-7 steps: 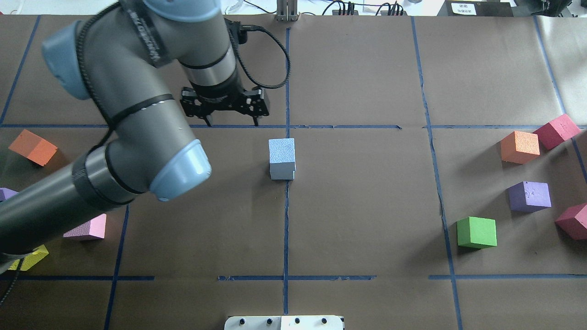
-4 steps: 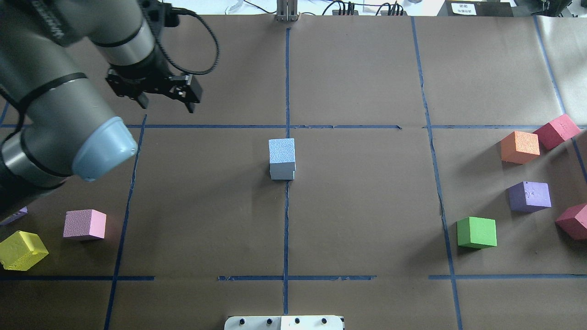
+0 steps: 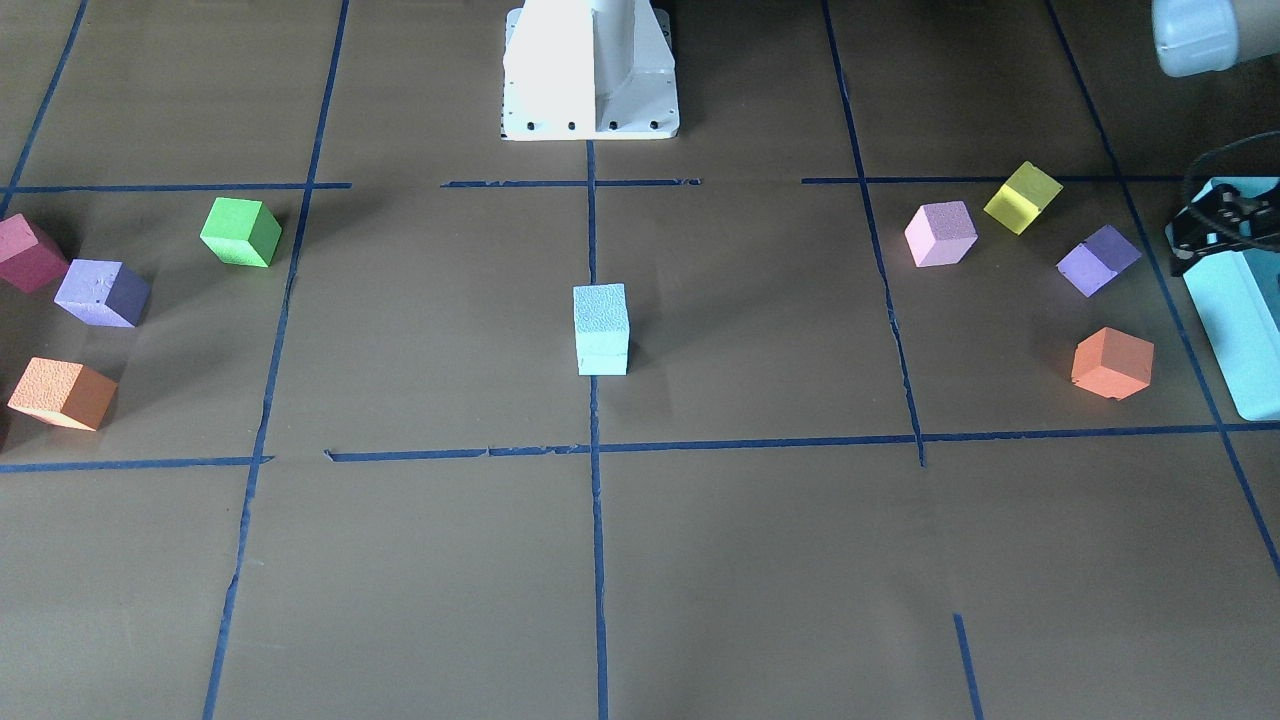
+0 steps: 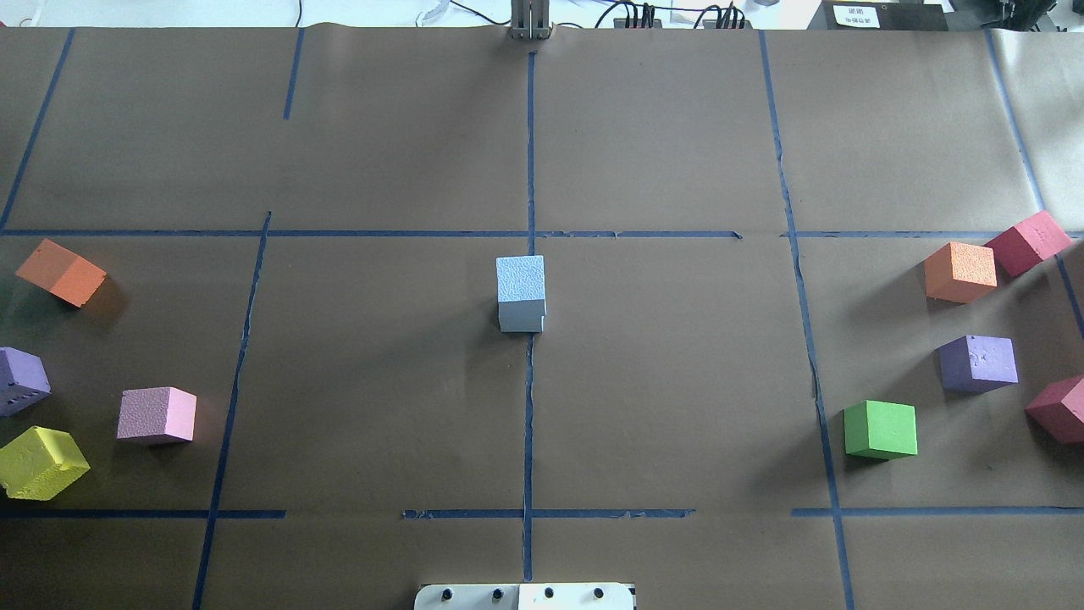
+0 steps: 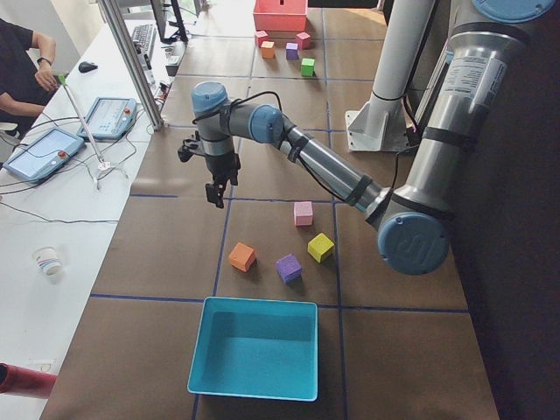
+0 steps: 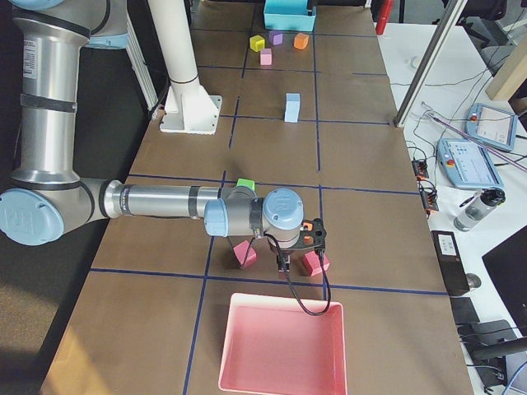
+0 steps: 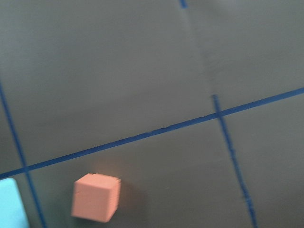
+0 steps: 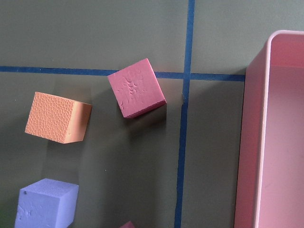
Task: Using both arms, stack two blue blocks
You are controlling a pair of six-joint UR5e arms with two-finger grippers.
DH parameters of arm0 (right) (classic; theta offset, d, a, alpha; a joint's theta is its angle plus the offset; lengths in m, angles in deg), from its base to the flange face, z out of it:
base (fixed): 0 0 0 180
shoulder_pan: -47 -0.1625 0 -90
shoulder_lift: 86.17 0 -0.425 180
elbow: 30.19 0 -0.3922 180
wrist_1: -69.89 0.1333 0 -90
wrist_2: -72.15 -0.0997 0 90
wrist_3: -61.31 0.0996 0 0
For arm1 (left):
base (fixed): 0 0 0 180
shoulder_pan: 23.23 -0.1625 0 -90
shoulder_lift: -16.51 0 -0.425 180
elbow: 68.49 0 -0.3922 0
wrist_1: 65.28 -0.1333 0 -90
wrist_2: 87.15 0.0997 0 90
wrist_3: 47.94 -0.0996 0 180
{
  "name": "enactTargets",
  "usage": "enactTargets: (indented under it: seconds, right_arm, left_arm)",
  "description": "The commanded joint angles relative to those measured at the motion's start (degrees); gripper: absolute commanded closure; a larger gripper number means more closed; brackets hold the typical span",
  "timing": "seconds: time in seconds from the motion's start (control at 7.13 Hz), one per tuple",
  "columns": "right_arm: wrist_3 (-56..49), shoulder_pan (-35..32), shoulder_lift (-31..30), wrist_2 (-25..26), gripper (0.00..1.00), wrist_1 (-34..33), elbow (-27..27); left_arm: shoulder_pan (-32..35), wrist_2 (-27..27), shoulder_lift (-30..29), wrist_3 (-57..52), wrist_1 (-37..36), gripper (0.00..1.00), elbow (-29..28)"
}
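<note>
The two blue blocks (image 4: 520,292) stand stacked one on the other at the table's centre, on the middle tape line. They also show in the front view (image 3: 601,328) and the right side view (image 6: 292,107). Neither arm is in the overhead view. My left gripper (image 3: 1215,245) is far from the stack, high above the table near the left orange cube, its fingers spread and empty; the left side view (image 5: 219,184) also shows it. My right gripper (image 6: 298,247) hangs over the red cubes (image 6: 314,263) by the pink tray (image 6: 280,346). It is open.
On the left stand an orange (image 4: 61,271), a purple (image 4: 21,381), a pink (image 4: 157,415) and a yellow cube (image 4: 41,462). On the right stand an orange (image 4: 959,271), a purple (image 4: 978,363), a green (image 4: 881,429) and two red cubes (image 4: 1027,243).
My left arm has swung left, away from the stack and out of the overhead view, uncovering the cubes on the left. The blue stack has not moved.
</note>
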Motion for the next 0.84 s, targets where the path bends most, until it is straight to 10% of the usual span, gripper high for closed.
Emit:
enactTargets:
  seconds: [0.0, 0.7]
  right_arm:
    - [0.00, 0.06, 0.18, 0.03, 0.00, 0.00, 0.04]
    - [0.00, 0.06, 0.19, 0.03, 0.00, 0.09, -0.13]
  left_arm:
    - [8.04, -1.46, 7.79, -6.82, 7.34, 0.00, -5.60]
    - [10.25, -4.37, 14.16, -6.23, 17.33, 0.00, -13.71]
